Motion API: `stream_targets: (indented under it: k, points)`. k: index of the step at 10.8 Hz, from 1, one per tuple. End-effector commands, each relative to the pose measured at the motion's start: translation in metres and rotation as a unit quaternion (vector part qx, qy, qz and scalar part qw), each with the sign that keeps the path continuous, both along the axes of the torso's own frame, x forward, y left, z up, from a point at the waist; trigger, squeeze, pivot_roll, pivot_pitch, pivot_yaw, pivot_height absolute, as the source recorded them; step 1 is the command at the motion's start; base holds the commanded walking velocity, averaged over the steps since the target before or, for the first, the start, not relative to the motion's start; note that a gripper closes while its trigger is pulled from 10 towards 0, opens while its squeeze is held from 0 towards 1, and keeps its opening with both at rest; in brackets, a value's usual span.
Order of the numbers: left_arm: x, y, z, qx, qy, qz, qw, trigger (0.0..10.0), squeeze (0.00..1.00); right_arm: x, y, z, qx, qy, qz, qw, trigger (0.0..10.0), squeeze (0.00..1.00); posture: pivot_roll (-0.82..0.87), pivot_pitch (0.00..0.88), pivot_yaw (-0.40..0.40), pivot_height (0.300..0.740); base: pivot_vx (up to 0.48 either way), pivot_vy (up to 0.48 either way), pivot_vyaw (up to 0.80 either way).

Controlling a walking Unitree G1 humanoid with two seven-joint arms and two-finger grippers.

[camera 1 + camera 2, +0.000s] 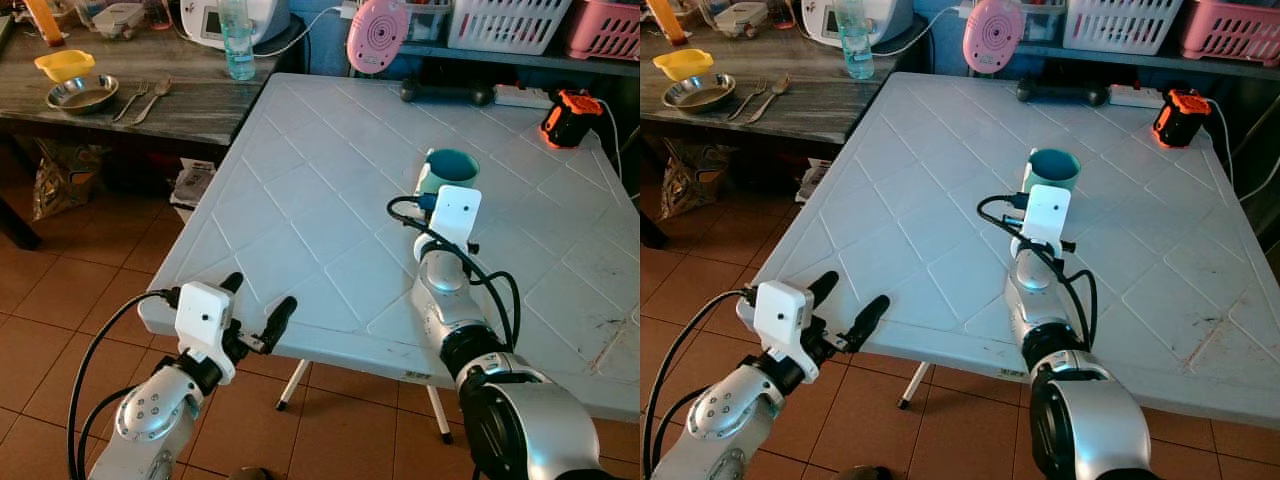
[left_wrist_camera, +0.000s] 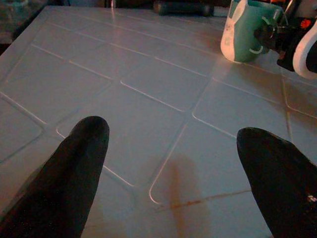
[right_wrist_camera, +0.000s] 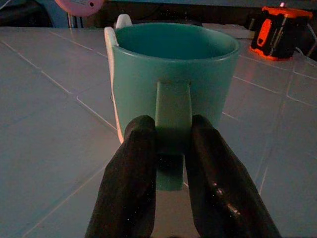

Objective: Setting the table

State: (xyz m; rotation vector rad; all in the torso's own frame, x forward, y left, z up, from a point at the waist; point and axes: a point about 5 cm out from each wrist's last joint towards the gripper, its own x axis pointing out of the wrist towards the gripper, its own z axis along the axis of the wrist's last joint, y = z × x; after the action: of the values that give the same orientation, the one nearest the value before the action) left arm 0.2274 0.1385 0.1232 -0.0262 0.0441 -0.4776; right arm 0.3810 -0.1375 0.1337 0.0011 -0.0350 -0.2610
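On the white diamond-patterned plastic table [image 1: 330,230], the right gripper [image 3: 171,144] clenches the teal ceramic mug [image 3: 173,69] by its handle. Near the table's front edge, the left gripper [image 1: 262,305] hovers with fingers spread.

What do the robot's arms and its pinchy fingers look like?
Both arms are shiny silver with round joints and black rings. A white box sits on each wrist, and black cables loop along each arm. The left gripper has two long, rounded black fingers. The right gripper has the same black fingers, smooth and slightly glossy.
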Motion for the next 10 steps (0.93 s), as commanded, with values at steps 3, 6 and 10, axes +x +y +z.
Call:
stream_targets:
  k: [3,6,10]
  points:
    - [0.006,0.003,-0.001,0.01,-0.008,0.017,1.0,10.0,0.0,-0.002,0.005,0.001,-0.023,-0.019,0.038,0.999,10.0,0.0,0.23,0.072,-0.015,0.74,0.0,0.0,0.0]
    - [0.013,0.004,-0.004,0.017,-0.015,0.05,0.999,10.0,0.0,-0.012,0.014,0.01,-0.036,-0.08,0.108,0.99,10.0,0.0,0.2,0.045,-0.031,0.74,0.0,0.0,0.0]
    - [0.029,0.024,-0.003,0.041,-0.037,0.177,0.983,10.0,0.0,-0.054,0.013,0.017,-0.021,-0.105,0.187,0.977,10.0,0.0,0.15,0.022,-0.036,0.74,0.0,0.0,0.0]
